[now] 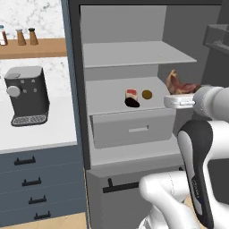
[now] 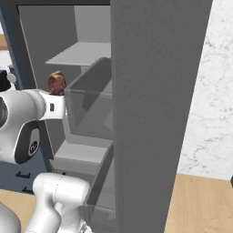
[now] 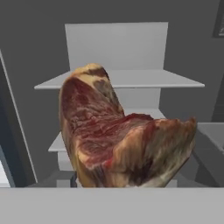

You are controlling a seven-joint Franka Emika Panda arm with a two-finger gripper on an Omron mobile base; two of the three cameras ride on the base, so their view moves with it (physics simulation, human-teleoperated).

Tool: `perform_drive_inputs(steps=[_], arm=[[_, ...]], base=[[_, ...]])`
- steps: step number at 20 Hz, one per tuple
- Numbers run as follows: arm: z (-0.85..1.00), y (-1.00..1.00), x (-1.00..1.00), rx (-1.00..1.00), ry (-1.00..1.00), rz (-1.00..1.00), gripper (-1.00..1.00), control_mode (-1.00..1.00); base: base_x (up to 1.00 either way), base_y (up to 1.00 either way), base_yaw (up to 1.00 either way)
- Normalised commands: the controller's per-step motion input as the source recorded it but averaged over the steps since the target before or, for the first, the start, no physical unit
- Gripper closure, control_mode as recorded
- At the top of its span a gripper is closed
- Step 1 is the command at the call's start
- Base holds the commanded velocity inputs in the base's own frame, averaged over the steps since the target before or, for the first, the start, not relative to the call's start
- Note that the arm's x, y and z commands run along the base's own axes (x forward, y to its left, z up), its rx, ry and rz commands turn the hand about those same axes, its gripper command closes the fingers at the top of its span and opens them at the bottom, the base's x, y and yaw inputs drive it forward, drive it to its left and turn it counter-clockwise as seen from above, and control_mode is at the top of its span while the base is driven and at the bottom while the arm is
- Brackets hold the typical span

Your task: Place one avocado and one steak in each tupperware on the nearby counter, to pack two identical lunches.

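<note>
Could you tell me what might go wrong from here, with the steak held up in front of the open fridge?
1. The steak stands tall above the gripper, so it may slip or swing loose in transit.
2. The fridge's door bin sits close beside the gripper; the steak could clip it when swinging out.

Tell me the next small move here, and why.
Probably draw the arm back out of the fridge toward the counter: the steak already sits raised at the claw, clear of the shelf where another steak piece remains.
</note>
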Motion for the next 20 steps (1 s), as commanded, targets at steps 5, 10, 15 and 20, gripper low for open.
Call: perform_drive_inputs(steps=[5,10,15,20], arm=[[0.00,0.00,0.00,0.00,0.00,0.00,1.00,1.00],[0.00,0.00,0.00,0.00,0.00,0.00,1.00,1.00],[0.00,0.00,0.00,0.00,0.00,0.00,1.00,1.00],[0.00,0.00,0.00,0.00,0.00,0.00,1.00,1.00]], base=[[-0.25,0.30,0.00],[-0.13,0.78,0.00],[-0.01,1.00,-0.11],[-0.04,1.00,-0.23]])
